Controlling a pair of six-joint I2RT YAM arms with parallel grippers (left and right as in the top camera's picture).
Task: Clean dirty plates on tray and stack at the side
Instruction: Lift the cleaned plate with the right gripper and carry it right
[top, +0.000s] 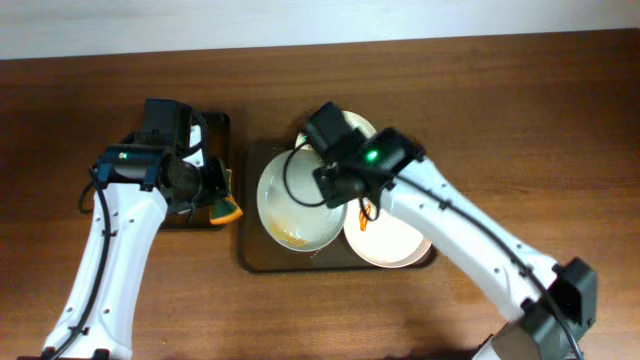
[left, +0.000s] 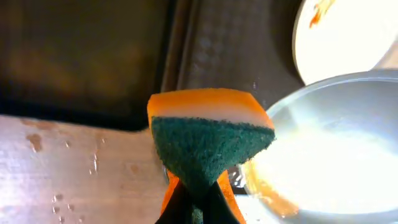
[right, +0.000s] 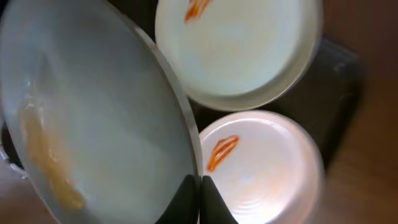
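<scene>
Left pincer (left: 193, 208) tight on sponge (left: 211, 143), right pincer (right: 200, 199) tight on rim of tilted plate (right: 93, 112), both cropped.

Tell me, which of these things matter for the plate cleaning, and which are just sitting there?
Job: held plate; two smeared plates; grey-brown tray; sponge.
Just there: black tray; wooden table.

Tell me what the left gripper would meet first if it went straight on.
Most likely the left gripper, with its sponge leading, meets the tray at its near rim; the raised plate in the right gripper lies just aside. Depth is unclear.
</scene>
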